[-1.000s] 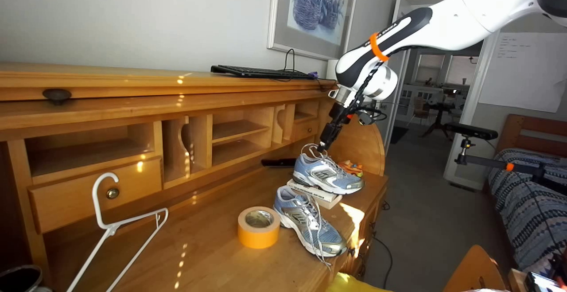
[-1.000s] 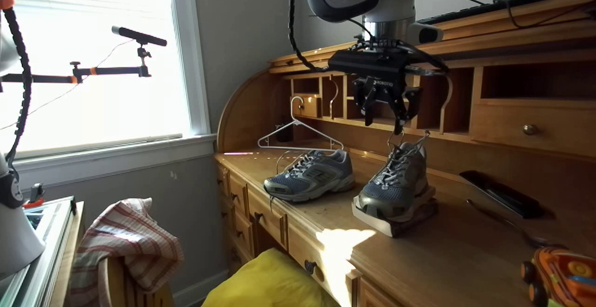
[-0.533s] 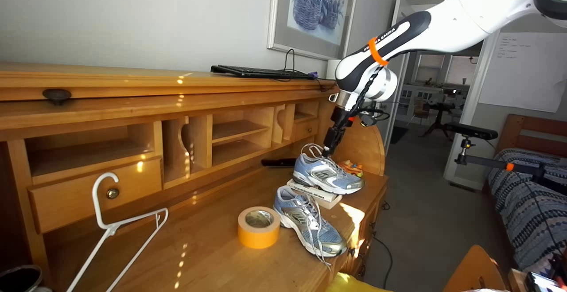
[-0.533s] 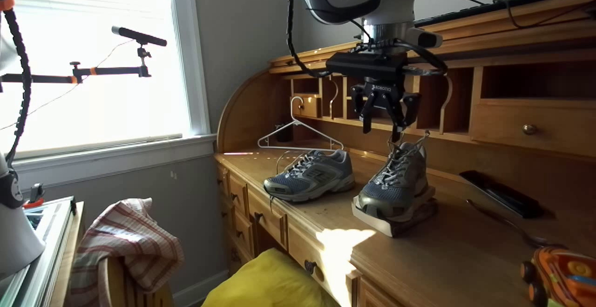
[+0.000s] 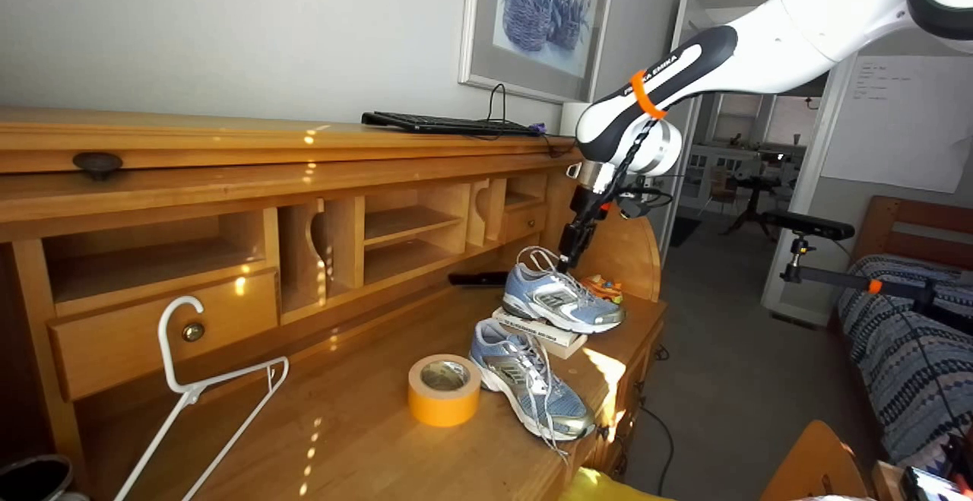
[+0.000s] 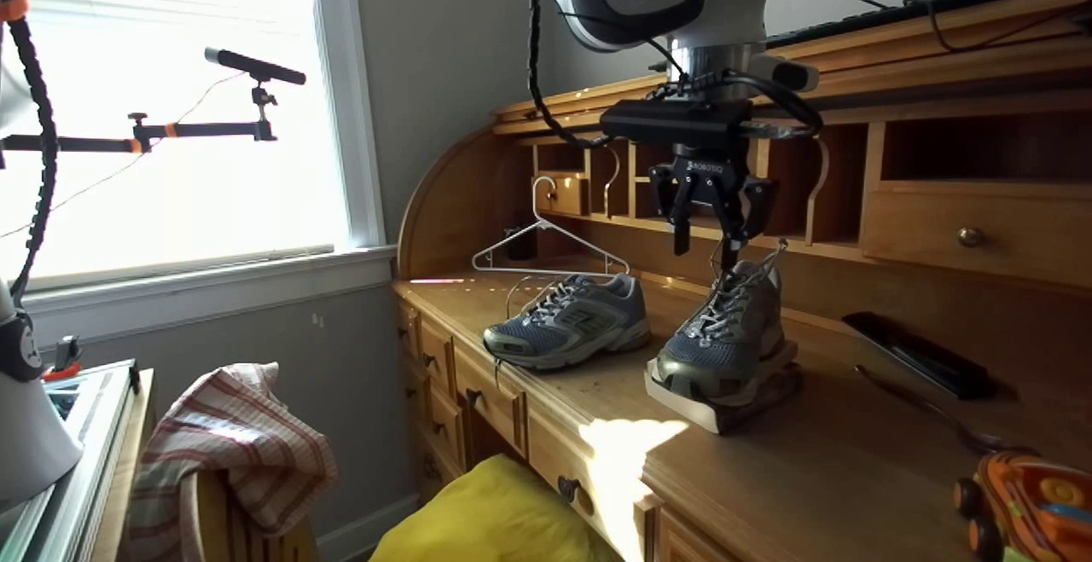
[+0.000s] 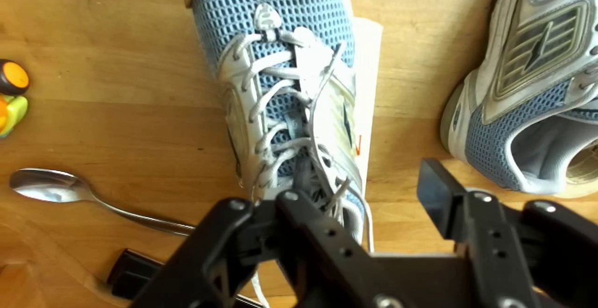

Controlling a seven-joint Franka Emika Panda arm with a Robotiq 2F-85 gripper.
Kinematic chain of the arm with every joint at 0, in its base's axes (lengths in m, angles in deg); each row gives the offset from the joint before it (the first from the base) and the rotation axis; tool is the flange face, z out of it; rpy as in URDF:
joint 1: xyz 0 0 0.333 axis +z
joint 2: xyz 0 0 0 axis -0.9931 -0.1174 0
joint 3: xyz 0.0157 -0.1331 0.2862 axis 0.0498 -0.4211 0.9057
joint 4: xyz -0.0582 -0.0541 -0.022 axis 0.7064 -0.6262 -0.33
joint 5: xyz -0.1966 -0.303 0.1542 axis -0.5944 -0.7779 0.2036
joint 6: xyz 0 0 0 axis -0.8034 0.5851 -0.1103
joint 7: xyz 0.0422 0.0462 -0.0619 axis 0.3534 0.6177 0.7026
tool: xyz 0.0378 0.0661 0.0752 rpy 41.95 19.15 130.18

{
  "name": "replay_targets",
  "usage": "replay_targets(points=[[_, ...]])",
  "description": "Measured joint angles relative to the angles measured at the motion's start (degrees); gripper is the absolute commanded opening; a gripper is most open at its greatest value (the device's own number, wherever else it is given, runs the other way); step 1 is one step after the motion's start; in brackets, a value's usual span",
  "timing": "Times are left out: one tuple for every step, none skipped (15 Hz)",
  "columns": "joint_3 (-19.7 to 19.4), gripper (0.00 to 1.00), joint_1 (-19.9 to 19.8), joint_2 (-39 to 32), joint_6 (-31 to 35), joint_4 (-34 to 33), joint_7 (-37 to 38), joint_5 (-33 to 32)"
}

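Note:
My gripper (image 6: 704, 257) is open, pointing down over a blue and silver running shoe (image 6: 725, 336). In the wrist view, one finger reaches over the laces near the shoe's tongue (image 7: 302, 172); whether it touches them I cannot tell. The other finger's pad (image 7: 432, 196) stands off to the side, above bare desk. Nothing shows between the fingers except loose lace ends. The shoe sits on a white-edged book (image 5: 540, 330), with lace loops standing up at its opening. A matching shoe (image 5: 524, 383) rests directly on the desk beside it, also in the wrist view (image 7: 528, 79).
A roll of orange tape (image 5: 445, 398) and a white hanger (image 6: 542, 223) are on the wooden desk (image 6: 853, 477). A spoon (image 7: 51, 186), a dark elongated object (image 6: 921, 353) and an orange toy car (image 6: 1032, 494) lie on the shoe's other side. Cubbyholes (image 5: 410, 223) line the desk's back.
My gripper has moved down toward the shoe on the book, with a slight shift to the right in the first exterior view. The fingers stay open. The shoes and the other things have not moved.

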Motion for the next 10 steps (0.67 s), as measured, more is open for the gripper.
replay_targets(points=[[0.0,0.21,0.0,-0.2,0.0,-0.2,0.2,0.0],[0.0,0.12,0.0,-0.4,0.0,-0.4,0.3,0.0],[0.0,0.06,0.0,-0.6,0.0,-0.6,0.5,0.0],[0.0,0.01,0.0,-0.6,0.0,-0.7,0.6,0.0],[0.0,0.00,0.0,-0.7,0.0,-0.8,0.7,0.0],[0.0,0.00,0.0,-0.7,0.0,-0.8,0.7,-0.1],[0.0,0.00,0.0,-0.7,0.0,-0.9,0.8,-0.1],[0.0,0.01,0.0,-0.7,0.0,-0.9,0.8,-0.1],[0.0,0.01,0.0,-0.7,0.0,-1.0,0.9,-0.1],[0.0,0.01,0.0,-0.7,0.0,-1.1,0.9,-0.2]])
